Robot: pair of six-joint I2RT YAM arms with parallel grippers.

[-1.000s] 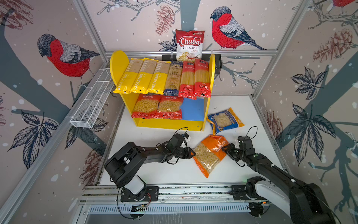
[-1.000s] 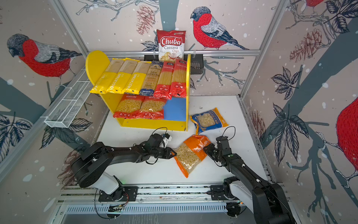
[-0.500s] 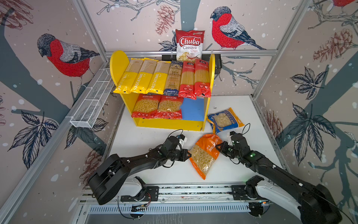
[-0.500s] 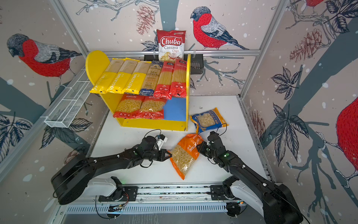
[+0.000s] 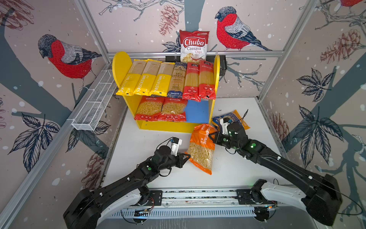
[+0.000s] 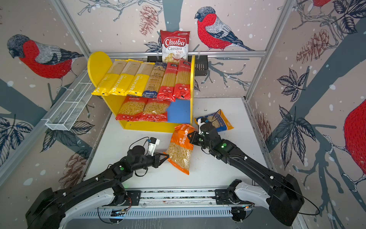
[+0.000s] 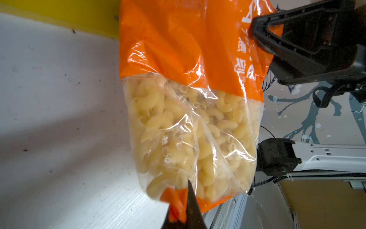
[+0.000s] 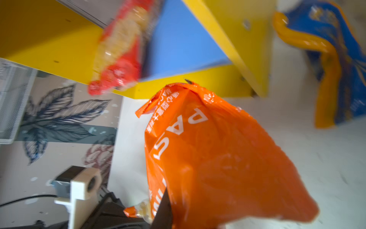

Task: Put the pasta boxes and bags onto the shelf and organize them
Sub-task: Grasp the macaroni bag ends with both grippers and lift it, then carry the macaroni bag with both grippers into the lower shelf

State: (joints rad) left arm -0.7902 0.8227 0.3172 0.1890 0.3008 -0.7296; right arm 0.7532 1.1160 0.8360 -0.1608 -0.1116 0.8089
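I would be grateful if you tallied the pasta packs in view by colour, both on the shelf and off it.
yellow long packs: 3
dark blue long pack: 1
red long packs: 2
red short bags: 2
orange bag: 1
blue bag: 1
Total: 10

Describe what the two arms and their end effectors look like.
The left arm and right arm are matte black, with white shells near the base and small green lights. The left end effector and right end effector have black triangular fingers, a white camera block behind them and thin black cables.
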